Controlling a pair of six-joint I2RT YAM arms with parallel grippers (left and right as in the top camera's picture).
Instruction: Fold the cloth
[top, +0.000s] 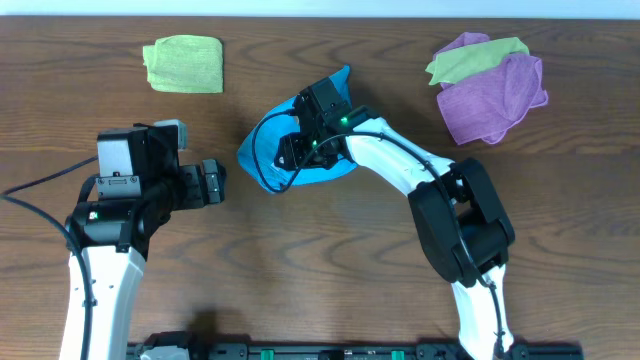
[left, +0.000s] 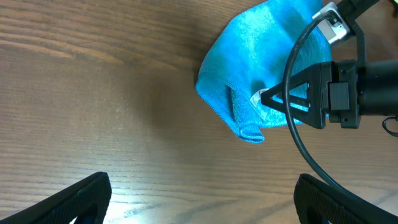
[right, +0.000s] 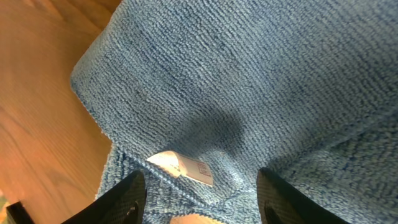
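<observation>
The sky-blue cloth (top: 258, 155) lies bunched at the table's middle. It also shows in the left wrist view (left: 255, 56) and fills the right wrist view (right: 236, 74). Its white tag (right: 183, 167) sits at a folded hem near the cloth's front corner (left: 258, 97). My right gripper (top: 292, 154) is open and down over the cloth, its fingers (right: 202, 199) on either side of the tag and hem (left: 292, 102). My left gripper (top: 218, 184) is open and empty (left: 202, 199), over bare wood to the left of the cloth, apart from it.
A folded yellow-green cloth (top: 184, 64) lies at the back left. A purple cloth (top: 495, 95) with another yellow-green cloth (top: 475, 58) on it is piled at the back right. The right arm's black cable (left: 298, 124) loops over the blue cloth.
</observation>
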